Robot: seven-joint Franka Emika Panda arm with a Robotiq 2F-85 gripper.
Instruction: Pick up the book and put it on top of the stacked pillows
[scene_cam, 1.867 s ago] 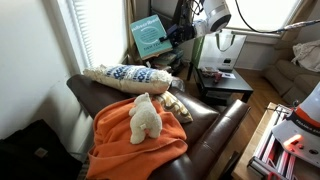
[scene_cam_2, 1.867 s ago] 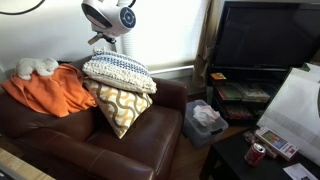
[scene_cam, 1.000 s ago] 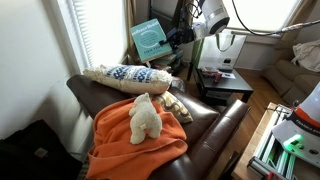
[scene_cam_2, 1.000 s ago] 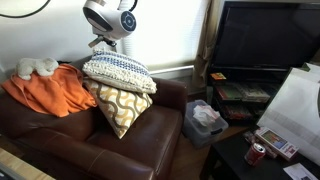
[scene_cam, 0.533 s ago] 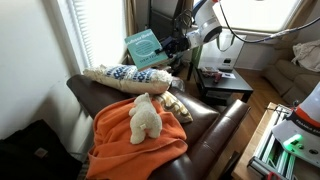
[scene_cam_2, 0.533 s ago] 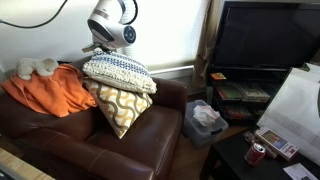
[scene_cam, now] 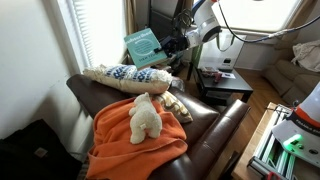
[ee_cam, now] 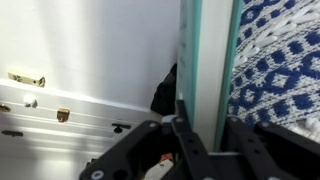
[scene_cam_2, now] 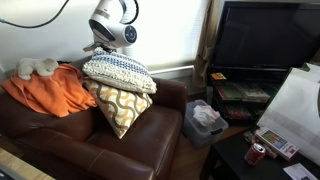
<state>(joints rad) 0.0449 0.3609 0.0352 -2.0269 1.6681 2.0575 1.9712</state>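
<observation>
The teal-green book (scene_cam: 144,47) with a pale circle on its cover hangs tilted in the air just above the stacked pillows (scene_cam: 127,76), held at its edge by my gripper (scene_cam: 172,45). In the wrist view the book (ee_cam: 208,60) is seen edge-on, clamped between my gripper's (ee_cam: 205,135) two fingers, with the blue-and-white patterned pillow (ee_cam: 275,70) right beside it. In an exterior view the arm's white wrist (scene_cam_2: 112,22) hovers over the pillows (scene_cam_2: 118,70); the book is hidden there.
A white plush toy (scene_cam: 146,116) sits on an orange blanket (scene_cam: 135,145) on the dark leather sofa (scene_cam: 215,125). A window with blinds (scene_cam: 95,30) is behind the pillows. A yellow-patterned cushion (scene_cam_2: 115,108) lies under the pillows. A TV (scene_cam_2: 265,45) stands beside.
</observation>
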